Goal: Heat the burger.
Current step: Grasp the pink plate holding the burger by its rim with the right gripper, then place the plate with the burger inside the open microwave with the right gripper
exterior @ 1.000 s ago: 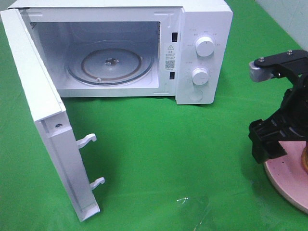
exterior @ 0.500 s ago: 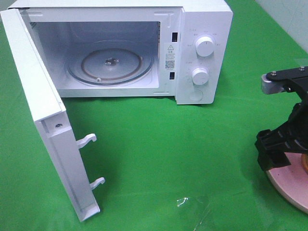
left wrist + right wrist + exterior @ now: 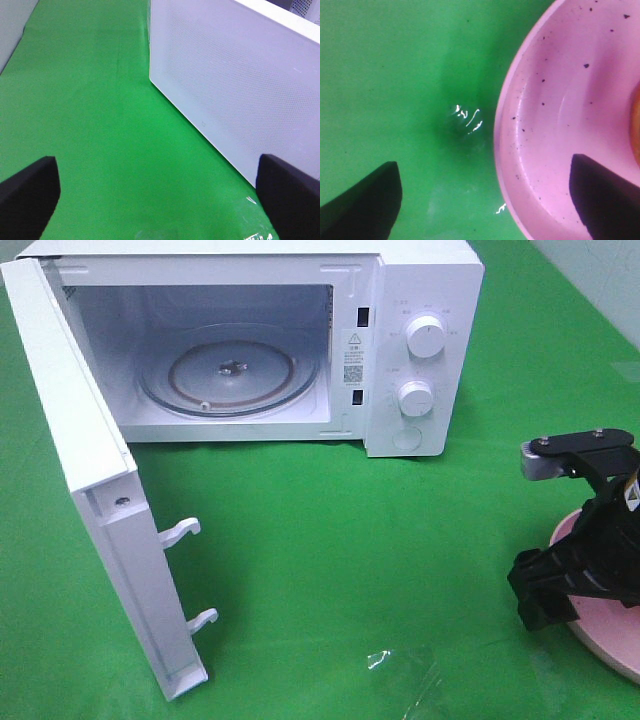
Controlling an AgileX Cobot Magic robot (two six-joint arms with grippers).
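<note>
Altogether one burger (image 3: 637,125), one plate (image 3: 555,125), one microwave (image 3: 430,280)

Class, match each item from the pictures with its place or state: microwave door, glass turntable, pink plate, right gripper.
A: 1 microwave door; 2 glass turntable; 3 pink plate; 4 right gripper.
B: a inside the microwave; b jaws open, over the plate's rim; c swung wide open; d on the green cloth, far right.
Pairs: 1-c; 2-a; 3-d; 4-b.
</note>
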